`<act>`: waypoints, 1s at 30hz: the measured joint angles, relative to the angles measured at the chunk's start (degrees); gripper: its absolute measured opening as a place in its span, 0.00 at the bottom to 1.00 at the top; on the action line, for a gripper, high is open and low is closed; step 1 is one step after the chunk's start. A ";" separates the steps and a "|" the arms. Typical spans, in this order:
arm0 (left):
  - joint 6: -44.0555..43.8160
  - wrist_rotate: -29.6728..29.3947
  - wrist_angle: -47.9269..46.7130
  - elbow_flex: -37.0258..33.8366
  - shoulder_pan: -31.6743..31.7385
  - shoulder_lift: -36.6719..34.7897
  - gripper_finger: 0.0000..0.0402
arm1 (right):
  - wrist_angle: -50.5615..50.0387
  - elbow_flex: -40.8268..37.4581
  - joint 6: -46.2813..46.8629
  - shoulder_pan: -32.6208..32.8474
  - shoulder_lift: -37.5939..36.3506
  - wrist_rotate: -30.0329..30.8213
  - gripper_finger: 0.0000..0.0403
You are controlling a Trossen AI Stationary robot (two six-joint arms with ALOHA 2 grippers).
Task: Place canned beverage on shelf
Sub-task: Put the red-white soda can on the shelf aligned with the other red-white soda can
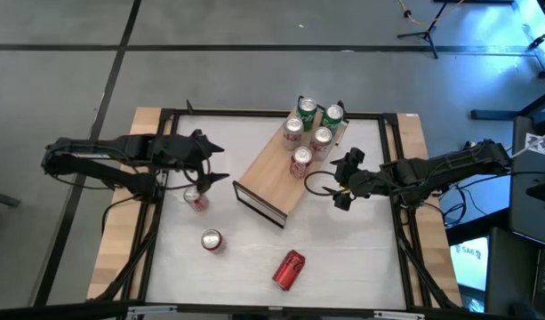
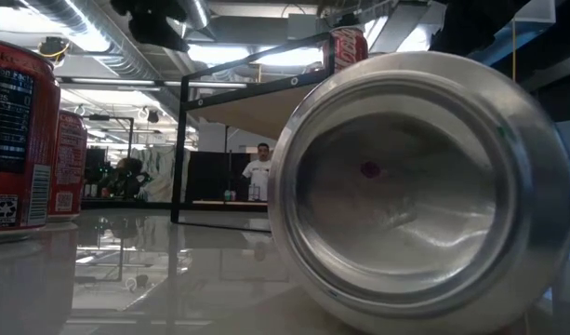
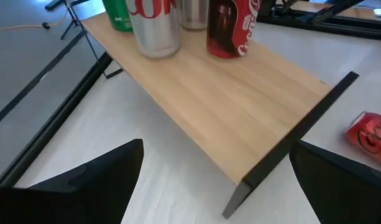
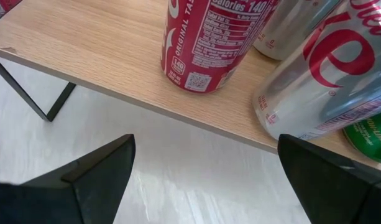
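The left end effector (image 1: 212,165), fingers apart, hovers over an upright red can (image 1: 196,198) on the glossy white counter (image 1: 343,258). The right end effector (image 1: 341,184), also apart, flanks the light-wood shelf (image 1: 268,169) bearing five cans. A red can (image 1: 288,269) lies toppled nearby.

- High view: straight down over the whole table (image 1: 343,267).
- Low view: tabletop level, right against a fallen can (image 2: 424,186).
- Both wrist views: close on the shelf (image 3: 227,106).

White table (image 1: 343,258) carries shelf (image 1: 272,173) and three cans (image 1: 212,240).
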 joint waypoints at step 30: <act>-22.18 9.25 -33.13 0.00 -0.85 -2.82 0.98 | 0.00 0.00 0.02 -0.02 0.00 -4.08 0.96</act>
